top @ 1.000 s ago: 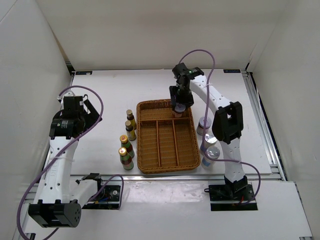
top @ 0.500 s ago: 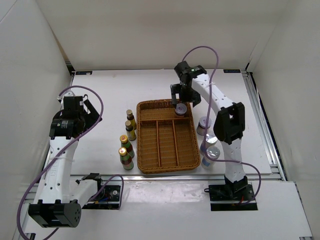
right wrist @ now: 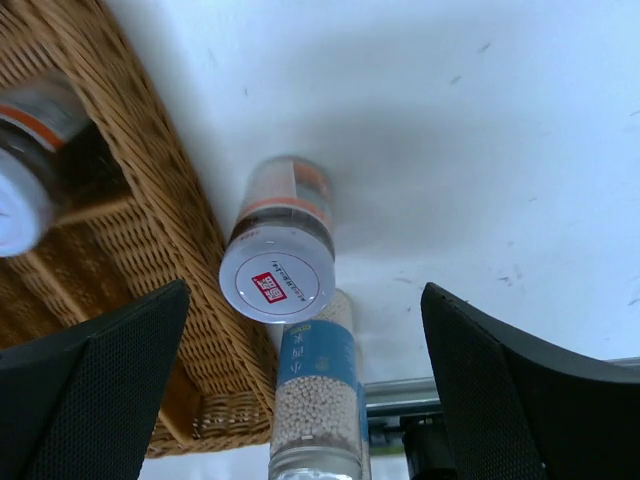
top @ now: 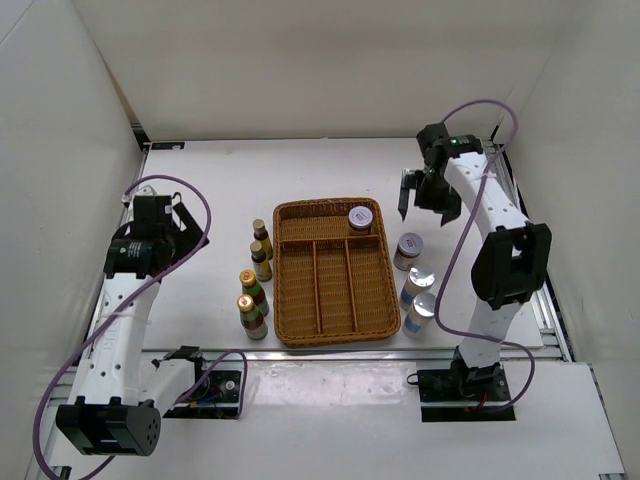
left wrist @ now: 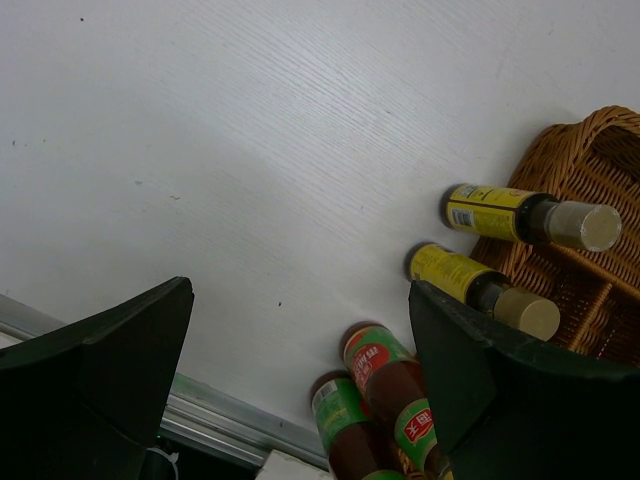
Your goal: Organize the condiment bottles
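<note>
Right pincer (top: 422, 198): spread, empty.
Short jar (right wrist: 280, 250), ahead of pincer: likely rigid, light, slick; grip the body under the lid.

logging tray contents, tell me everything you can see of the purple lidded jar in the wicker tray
The purple-lidded jar is short and round, with a pale purple lid that has a small red mark at its centre. The right wrist view shows a clear body with an orange band. It stands upright at the right end of the far cross compartment of the wicker tray. Nothing grips it; the right gripper is open off to its right.
</note>
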`<action>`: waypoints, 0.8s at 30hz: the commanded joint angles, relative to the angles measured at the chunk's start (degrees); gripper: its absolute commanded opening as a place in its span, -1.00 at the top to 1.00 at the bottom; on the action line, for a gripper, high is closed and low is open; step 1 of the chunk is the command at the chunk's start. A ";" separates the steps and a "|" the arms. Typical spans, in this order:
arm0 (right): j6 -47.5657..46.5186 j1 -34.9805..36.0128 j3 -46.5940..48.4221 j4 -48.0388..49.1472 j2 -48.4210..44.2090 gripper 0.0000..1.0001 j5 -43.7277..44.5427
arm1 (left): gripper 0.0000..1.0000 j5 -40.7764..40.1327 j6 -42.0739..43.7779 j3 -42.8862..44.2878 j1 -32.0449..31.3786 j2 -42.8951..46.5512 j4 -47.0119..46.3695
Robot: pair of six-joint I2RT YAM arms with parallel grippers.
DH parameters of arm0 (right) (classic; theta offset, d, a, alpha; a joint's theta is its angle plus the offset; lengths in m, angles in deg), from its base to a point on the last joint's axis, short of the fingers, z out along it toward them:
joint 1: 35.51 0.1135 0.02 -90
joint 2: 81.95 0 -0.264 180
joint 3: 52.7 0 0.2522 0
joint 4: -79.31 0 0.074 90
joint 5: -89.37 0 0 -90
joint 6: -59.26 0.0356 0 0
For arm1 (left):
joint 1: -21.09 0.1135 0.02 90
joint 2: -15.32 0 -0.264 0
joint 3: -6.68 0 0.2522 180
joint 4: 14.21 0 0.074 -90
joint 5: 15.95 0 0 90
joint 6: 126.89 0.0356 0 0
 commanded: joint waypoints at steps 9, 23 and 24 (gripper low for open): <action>0.67 1.78 -11.64 3.47 2.93 -1.00 -6.36 | -0.99 2.09 -1.03 -0.69 -1.38 1.19 -0.87; 1.19 2.30 -12.10 7.35 2.93 0.32 -4.43 | -0.99 2.09 -0.50 -0.69 -1.38 1.19 -2.01; 1.19 2.83 -10.27 6.39 1.27 0.55 -3.55 | -0.99 2.09 -0.50 -0.69 -1.38 1.19 -2.01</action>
